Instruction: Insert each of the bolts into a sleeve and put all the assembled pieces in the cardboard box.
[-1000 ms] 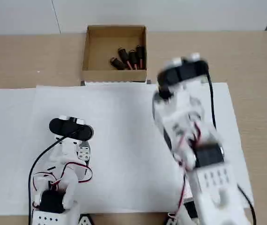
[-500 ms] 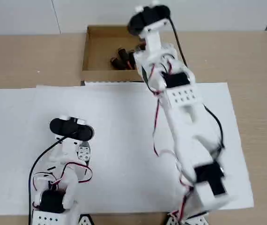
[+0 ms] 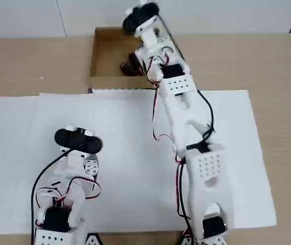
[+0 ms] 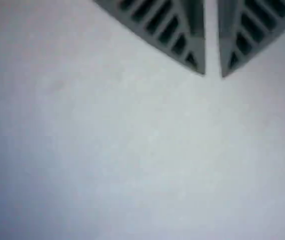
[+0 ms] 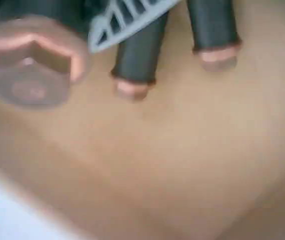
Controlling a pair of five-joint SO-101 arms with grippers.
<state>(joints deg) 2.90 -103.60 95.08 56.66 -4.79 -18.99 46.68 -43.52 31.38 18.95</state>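
A sheet of white paper (image 3: 120, 132) covers most of the tan table (image 3: 28, 61). The cardboard box (image 3: 104, 46) stands on the bare wood just beyond the paper's 12 o'clock edge.

The left arm (image 3: 69, 173) sits folded at the paper's 7 o'clock corner, well apart from the box. The left gripper (image 4: 213, 74) hangs over plain paper. Its grey ribbed fingers (image 4: 177, 30) are pressed almost together, with only a thin slit between the tips and nothing in it.

The right arm (image 3: 178, 102) stretches from the table's 5 o'clock edge across the paper towards 12 o'clock. Its far end hangs over the box and hides the box's 3 o'clock half from above.

In the high view, dark pieces (image 3: 127, 66) lie on the box floor towards 6 o'clock, partly under the arm.

In the right wrist view, the right gripper (image 5: 117, 25) is low inside the box, right among the pieces. One piece (image 5: 30, 60) shows a copper hexagonal bolt head very near the lens, just beside the gripper's grey ribbed part. Two more pieces are black sleeves with copper bolt ends poking out, (image 5: 135, 55) and (image 5: 210, 25), and they lie side by side on the brown floor (image 5: 182, 150). The ribbed part crosses in front of the nearer sleeve. I cannot tell whether this gripper is spread, pressed together or pinching the hex-headed piece.
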